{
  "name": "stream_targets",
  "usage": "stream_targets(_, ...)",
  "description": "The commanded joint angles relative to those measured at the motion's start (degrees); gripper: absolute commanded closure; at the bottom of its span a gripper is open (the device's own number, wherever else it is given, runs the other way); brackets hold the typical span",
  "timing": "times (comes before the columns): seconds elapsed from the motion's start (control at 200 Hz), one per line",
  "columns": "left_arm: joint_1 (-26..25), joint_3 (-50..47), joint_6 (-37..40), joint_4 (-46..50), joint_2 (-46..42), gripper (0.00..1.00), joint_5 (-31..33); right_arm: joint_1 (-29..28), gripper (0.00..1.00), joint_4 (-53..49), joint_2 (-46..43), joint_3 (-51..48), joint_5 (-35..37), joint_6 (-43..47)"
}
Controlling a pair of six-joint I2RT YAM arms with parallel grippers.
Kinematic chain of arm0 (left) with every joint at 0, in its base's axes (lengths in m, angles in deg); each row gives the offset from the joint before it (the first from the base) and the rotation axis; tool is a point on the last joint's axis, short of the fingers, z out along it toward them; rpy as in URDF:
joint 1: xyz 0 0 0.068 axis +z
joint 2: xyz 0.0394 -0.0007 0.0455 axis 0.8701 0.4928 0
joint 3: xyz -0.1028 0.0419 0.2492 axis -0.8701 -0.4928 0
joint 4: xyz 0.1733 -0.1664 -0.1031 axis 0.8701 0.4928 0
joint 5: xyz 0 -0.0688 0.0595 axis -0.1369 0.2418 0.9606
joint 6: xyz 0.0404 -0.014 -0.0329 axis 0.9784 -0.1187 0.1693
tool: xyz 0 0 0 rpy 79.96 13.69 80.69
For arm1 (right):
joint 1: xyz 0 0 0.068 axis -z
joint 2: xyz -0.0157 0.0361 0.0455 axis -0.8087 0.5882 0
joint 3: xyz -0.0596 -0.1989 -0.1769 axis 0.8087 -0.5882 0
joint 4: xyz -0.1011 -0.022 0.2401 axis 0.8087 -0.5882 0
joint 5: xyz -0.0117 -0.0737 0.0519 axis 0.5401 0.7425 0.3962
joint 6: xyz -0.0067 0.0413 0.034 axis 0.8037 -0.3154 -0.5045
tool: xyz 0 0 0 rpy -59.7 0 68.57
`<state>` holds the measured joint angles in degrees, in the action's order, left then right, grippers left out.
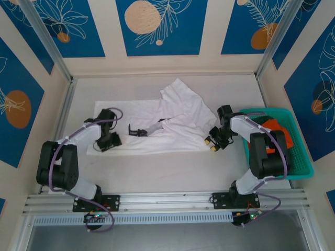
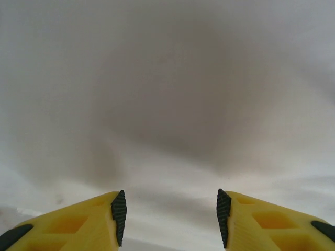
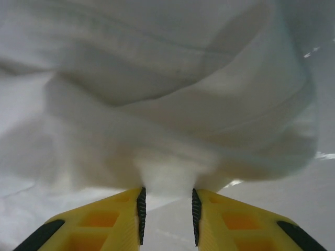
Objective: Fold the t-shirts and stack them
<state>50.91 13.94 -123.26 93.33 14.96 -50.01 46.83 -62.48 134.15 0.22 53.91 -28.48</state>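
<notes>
Right fingers (image 3: 107,222), part open and empty, face a bunched ridge of the plain white thin-cloth t-shirt (image 3: 167,110); the rest lies ahead of them. Left fingers (image 2: 89,225) spread, flat cloth just beyond. Risk: a shallow pinch slips and the fold collapses.

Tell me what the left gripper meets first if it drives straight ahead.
The left gripper would meet the white t-shirt first; cloth lies straight ahead, distance unclear.

Orange t-shirt (image 1: 277,127) partly behind right arm (image 1: 260,152)
</notes>
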Motion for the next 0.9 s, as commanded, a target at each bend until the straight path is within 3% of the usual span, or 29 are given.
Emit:
stream_targets(0.0, 4.4, -4.6, -4.2, -2.8, -4.7, 0.50, 0.9, 0.7, 0.67, -3.9, 2.0, -1.0, 5.0, -3.7)
stream_targets(0.185, 12.8, -8.5, -4.1, -2.7, -7.2, 0.49, 4.3, 3.1, 0.63, -8.5, 3.9, -1.5, 8.8, -6.5)
stream_targets(0.38, 22.2, -7.4, -2.6, 0.0, -7.8, 0.45, 3.3, 5.1, 0.58, -6.7, -0.3, -4.7, 8.2, -6.9)
stream_targets(0.485, 24.3, -4.8, -2.6, 2.4, -6.8, 0.43, 3.4, 4.8, 0.53, -6.2, -2.7, -4.4, 6.1, -6.0)
stream_targets(0.695, 23.1, -0.6, -5.3, 4.9, -12.6, 0.33, 3.0, 0.4, 0.37, -6.1, -12.0, -0.9, 8.6, -5.1)
stream_targets(0.895, 9.7, 5.4, -1.6, 5.7, -11.2, 0.29, 2.9, -6.0, 0.35, -2.7, -13.9, 5.6, 10.6, -0.9)
